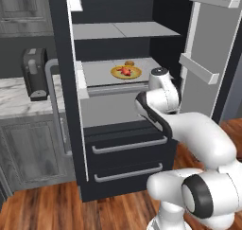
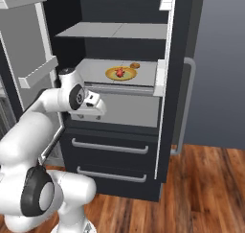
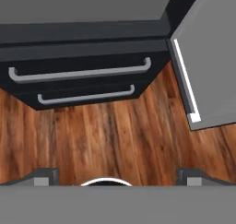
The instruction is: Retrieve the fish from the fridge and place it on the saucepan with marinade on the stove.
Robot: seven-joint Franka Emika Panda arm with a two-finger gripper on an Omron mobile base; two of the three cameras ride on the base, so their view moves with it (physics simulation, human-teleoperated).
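Fridge [image 1: 66,106] stands with both doors swung wide, and the fish [image 2: 119,73] is seen on a yellow-rimmed plate [image 2: 111,75] on the middle shelf [image 2: 143,71], above and beyond the end effector [image 2: 94,111]. A small brown item [image 2: 135,65] sits just behind the plate, toward the back. End effector is spread wide, nothing pinched; in the hand view its tips [image 3: 44,176] are pointed down at the wood floor [image 3: 115,131] w/ the two drawers [image 3: 78,75] ahead, so it is aimed well below the shelf.

Step in hand, as judged: the reach for the fish, not yet begun in earnest. To be done well, the wrist should be lifted and levelled first, so the shelf lip is cleared before anything goes in. Entry is best made from the front, between the doors, approx. over the plate's centre. The fish is small and sits on top of the plate, so the tips should be dropped around the lump only; the rim must not be caught or the plate will be dragged. The brown item should be left alone. Closure should be gentle, then a straight lift, then withdrawal the same way, w/ the right door [image 3: 207,57] kept clear of the elbow.
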